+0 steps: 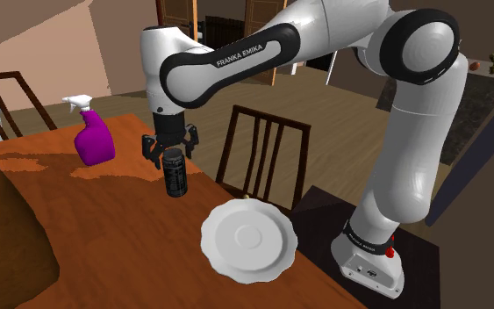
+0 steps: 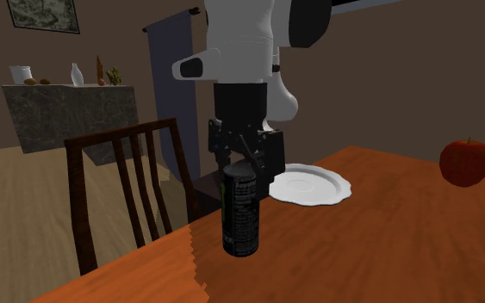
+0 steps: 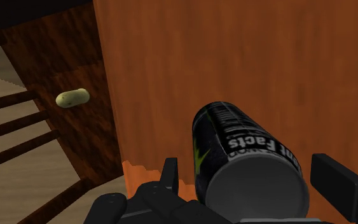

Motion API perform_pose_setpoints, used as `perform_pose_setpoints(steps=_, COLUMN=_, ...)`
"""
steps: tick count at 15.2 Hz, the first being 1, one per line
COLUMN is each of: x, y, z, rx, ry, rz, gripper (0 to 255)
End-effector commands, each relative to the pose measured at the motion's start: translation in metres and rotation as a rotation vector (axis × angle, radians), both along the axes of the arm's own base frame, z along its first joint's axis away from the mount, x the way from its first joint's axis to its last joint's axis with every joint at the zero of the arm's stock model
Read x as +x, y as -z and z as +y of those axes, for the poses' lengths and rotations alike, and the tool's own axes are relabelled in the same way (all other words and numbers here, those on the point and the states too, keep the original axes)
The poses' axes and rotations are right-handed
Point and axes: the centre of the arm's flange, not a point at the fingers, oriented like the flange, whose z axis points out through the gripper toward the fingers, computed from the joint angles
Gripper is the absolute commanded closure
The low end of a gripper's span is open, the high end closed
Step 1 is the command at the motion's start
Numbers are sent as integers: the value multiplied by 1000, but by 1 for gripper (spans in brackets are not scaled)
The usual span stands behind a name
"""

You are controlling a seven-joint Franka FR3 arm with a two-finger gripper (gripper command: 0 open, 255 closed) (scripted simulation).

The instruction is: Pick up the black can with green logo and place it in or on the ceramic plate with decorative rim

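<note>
**Table Layout, Shoulder View**

On the table [image 1: 104, 228]: can [image 1: 175, 171] upright near the chair-side edge. From the can, plate [image 1: 247, 239] at 4 o'clock, well apart; spray bottle [image 1: 94, 136] at 10 o'clock; chair [image 1: 271, 120] at 2 o'clock, off the table.

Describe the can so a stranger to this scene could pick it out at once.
On the wooden table, near the edge by the dark chair, a black can stands upright right under the black gripper. It is the only tall dark cylinder, with green markings, between the purple spray bottle and the white plate.
</note>
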Motion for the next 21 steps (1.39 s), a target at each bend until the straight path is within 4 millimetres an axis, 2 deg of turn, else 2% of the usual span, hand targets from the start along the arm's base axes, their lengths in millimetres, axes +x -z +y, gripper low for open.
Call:
perform_pose_setpoints(steps=1, x=0, y=0, z=0, rx=0, ry=0, rz=0, gripper=0)
perform_pose_setpoints(steps=2, x=0, y=0, z=0, rx=0, ry=0, rz=0, gripper=0)
perform_pose_setpoints(steps=3, x=0, y=0, z=0, rx=0, ry=0, rz=0, gripper=255)
perform_pose_setpoints(steps=12, x=0, y=0, z=0, rx=0, ry=0, rz=0, gripper=255)
perform_pose_setpoints(steps=21, x=0, y=-47, z=0, rx=0, ry=0, rz=0, gripper=255)
